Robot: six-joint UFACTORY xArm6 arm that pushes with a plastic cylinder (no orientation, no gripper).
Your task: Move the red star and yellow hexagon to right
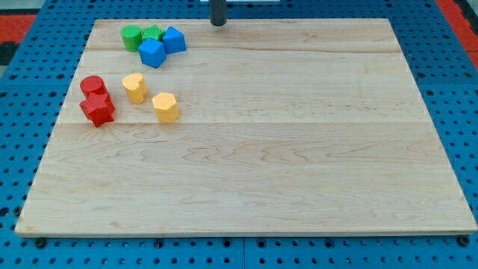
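Trouble lies in crowding: red star point(98, 109) touches the red cylinder point(92, 85) at the bench's point(299, 149) left, yellow hexagon point(166, 106) nearby. My tip point(218, 23), a jawless end effector holding nothing, sits far off at the top.

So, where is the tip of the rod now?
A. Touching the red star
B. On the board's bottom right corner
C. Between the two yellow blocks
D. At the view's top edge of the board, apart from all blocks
D: my tip stands at the board's top edge, to the right of the blue blocks, touching none.
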